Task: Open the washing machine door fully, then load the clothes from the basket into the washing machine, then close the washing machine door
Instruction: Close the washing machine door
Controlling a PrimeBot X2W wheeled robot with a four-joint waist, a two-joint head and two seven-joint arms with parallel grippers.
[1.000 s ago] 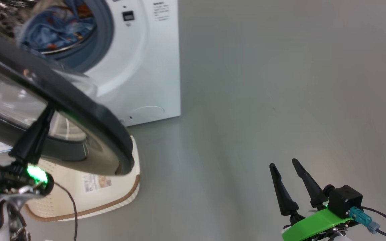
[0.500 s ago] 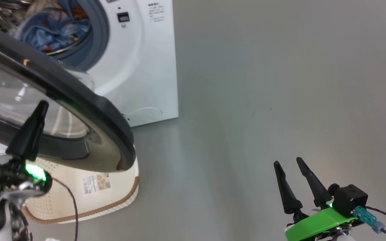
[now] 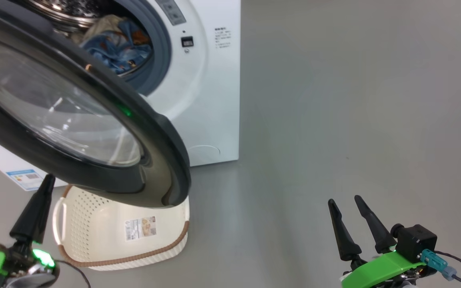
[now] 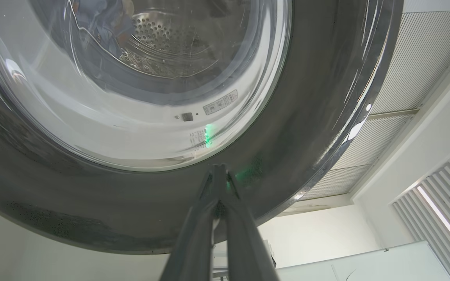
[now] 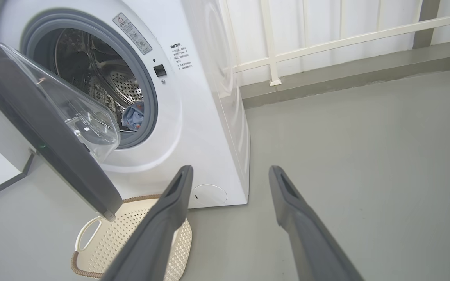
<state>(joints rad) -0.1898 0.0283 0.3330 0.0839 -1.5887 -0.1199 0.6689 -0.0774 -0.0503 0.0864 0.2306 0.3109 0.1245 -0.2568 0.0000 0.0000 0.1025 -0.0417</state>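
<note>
Door rim [image 4: 307, 117] just beyond left jaws.

Closed left pincer [image 4: 219, 171] points at the washing machine door [image 4: 307, 117].

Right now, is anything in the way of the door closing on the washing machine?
Nothing visible blocks the washing machine door. The clothes lie inside the drum of the washing machine. The basket sits on the floor under the door. The left hand is at the door's outer side.
</note>
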